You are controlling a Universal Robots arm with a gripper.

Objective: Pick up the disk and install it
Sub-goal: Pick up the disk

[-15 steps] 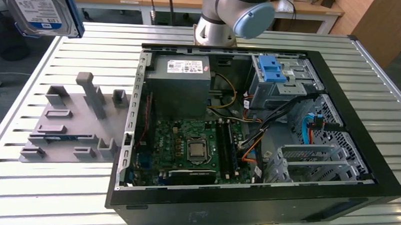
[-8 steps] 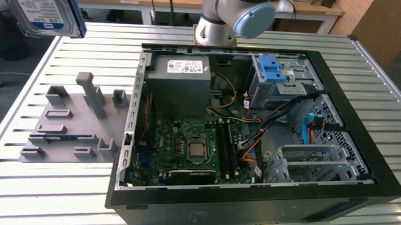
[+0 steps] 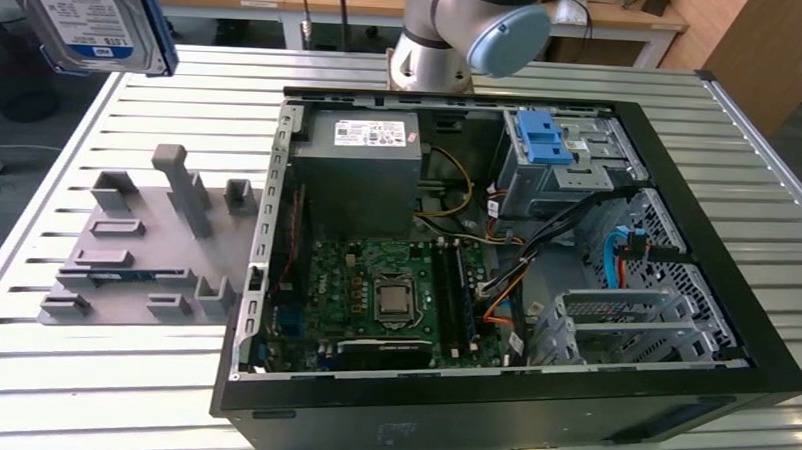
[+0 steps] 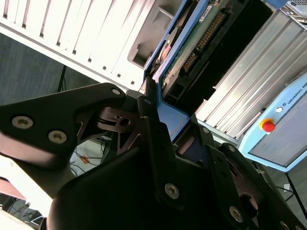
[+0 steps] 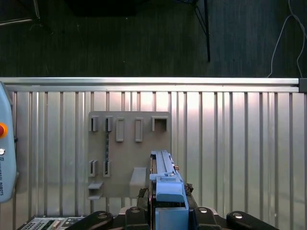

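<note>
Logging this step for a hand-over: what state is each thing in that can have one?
disk: held in the air, off the table.
gripper: shut on the disk.
computer case: lying on its side, side panel off.
grey holder: flat on the table, beside the case.

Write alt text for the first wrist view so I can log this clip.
The gripper clamps the disk edge-on by its blue bracket, over the edge of a grey slotted rack that sits on a slatted metal table. Dark floor lies beyond the table's far edge.
</note>
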